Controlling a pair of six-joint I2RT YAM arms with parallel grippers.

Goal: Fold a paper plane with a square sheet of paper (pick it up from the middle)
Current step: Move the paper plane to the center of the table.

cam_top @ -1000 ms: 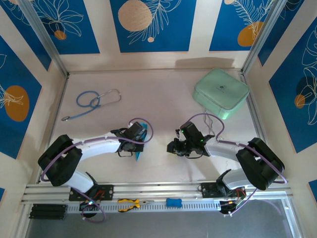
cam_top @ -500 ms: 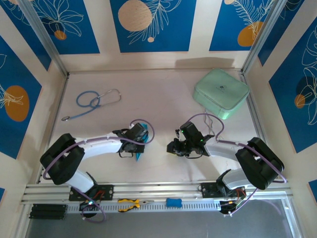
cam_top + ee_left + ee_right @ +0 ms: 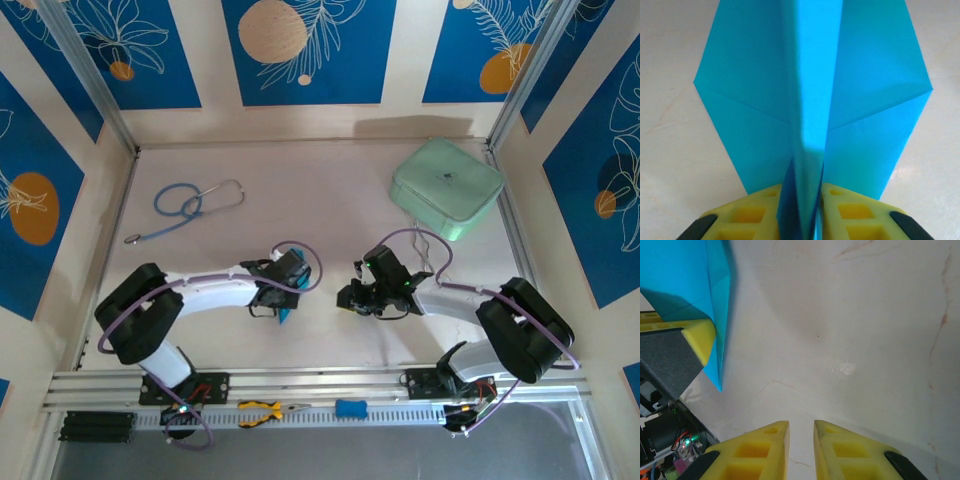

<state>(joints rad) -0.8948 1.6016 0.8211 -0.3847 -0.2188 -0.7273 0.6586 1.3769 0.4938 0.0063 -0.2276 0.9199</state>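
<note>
The top camera looks down on the paper plane [image 3: 285, 314] from high behind. The left wrist camera faces it close up; the right wrist camera sits low beside it.

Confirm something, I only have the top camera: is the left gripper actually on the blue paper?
Observer: Yes. On the left wrist camera the paper plane has its centre fold standing between the fingers of the left gripper, with a wing spread to either side.
Operator: And the other arm, holding anything?
Observer: No. Its wrist camera shows the right gripper with a narrow gap between the fingers and nothing in it, pointed at the table.
</note>
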